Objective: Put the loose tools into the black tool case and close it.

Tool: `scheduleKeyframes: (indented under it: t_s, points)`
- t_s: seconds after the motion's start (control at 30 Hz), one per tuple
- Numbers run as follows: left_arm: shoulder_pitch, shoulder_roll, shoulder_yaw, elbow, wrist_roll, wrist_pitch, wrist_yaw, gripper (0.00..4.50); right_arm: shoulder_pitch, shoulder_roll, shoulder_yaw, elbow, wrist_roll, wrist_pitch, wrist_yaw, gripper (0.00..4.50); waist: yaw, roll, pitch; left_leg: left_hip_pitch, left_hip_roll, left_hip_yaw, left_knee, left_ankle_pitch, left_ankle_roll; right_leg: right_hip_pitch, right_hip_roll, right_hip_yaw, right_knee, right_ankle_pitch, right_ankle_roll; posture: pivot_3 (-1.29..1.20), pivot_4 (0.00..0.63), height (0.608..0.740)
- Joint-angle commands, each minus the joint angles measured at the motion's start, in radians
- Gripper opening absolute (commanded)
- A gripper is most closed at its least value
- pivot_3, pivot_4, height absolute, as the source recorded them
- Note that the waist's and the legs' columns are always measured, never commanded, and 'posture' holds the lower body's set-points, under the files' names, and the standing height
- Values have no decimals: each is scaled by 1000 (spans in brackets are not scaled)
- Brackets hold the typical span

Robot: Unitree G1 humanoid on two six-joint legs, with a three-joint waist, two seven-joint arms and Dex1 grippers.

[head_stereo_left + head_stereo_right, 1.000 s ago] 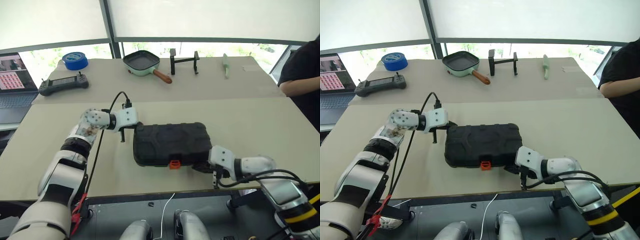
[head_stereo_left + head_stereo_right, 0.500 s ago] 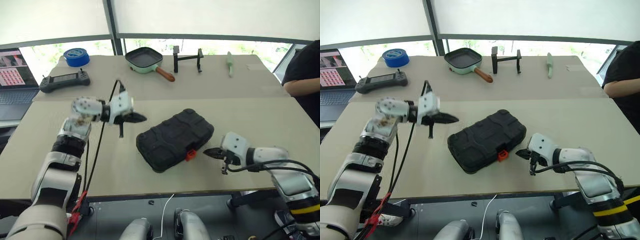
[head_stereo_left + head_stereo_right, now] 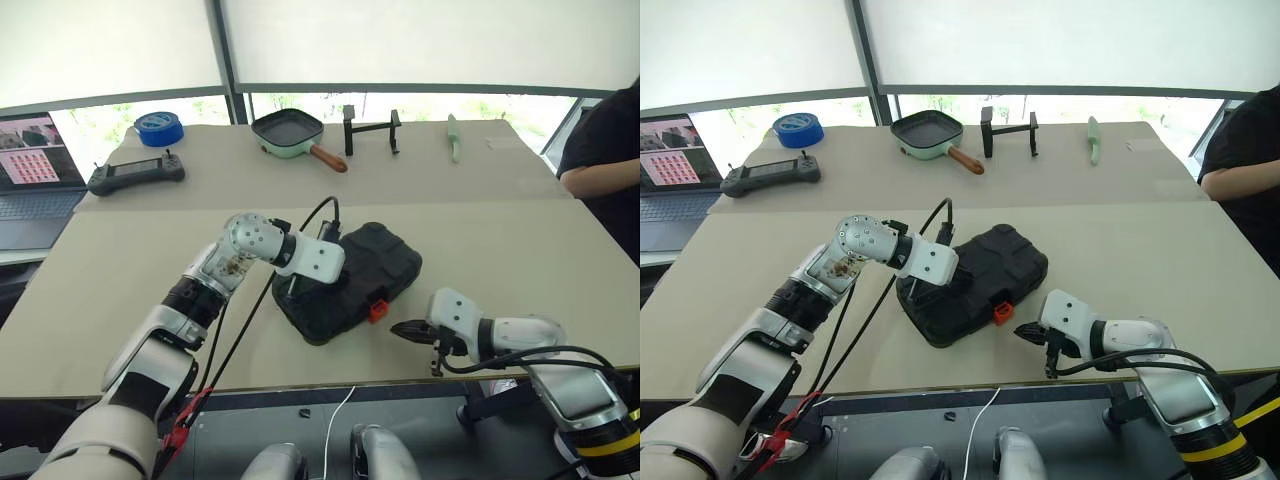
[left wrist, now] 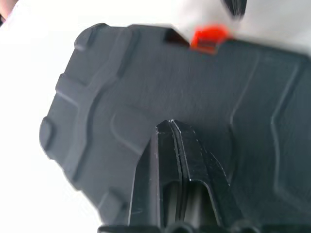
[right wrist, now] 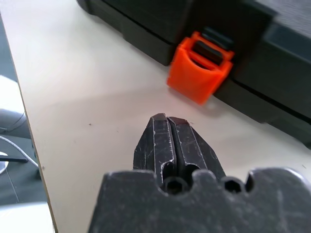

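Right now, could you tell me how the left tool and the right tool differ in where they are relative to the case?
The left tool sits over the lid of the black case; the right tool hangs over bare table, beside the case. The left points across the lid; the right points at the orange latch. Both are shut and hold nothing.

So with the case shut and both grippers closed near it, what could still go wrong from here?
The orange latch appears to stick out from the case rather than lie flat, so the lid may not be locked and could spring open. The left gripper hovers over or presses on the lid, and the case sits skewed near the table front edge; a push might slide it off. The right gripper may nudge the latch sideways instead of snapping it.
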Motion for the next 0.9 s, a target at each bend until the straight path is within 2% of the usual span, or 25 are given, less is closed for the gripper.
scheduleKeyframes:
  t_s: [0.03,0.23,0.37,0.5,0.9]
  points:
    - [48,7,-47,94,65,-8,-12,46,-61,40,27,54,-60,-4,-59,0,-1,0,-5,1,0,0,0,0,0,0,0,0,1,-2,3,0,150,740]
    - [55,-10,-28,84,47,-2,-20,46,-143,113,52,147,-121,-35,-117,0,0,2,-7,2,0,1,0,0,0,0,1,1,4,0,-1,0,150,740]
    - [55,-19,-20,77,46,-6,-27,46,-158,145,57,114,-109,-23,-110,0,-3,1,-8,2,0,1,0,0,0,0,1,2,4,0,-1,0,150,740]
    - [46,-28,-14,86,48,-15,-28,46,-165,175,12,7,-27,44,-98,0,-4,1,-8,2,0,1,0,0,0,-1,1,2,4,0,-1,0,150,740]
    - [47,-51,-10,97,51,-37,-36,46,-162,179,-69,-101,21,153,-116,0,-13,2,-8,0,0,1,-2,0,0,-4,2,2,3,0,-1,0,150,740]
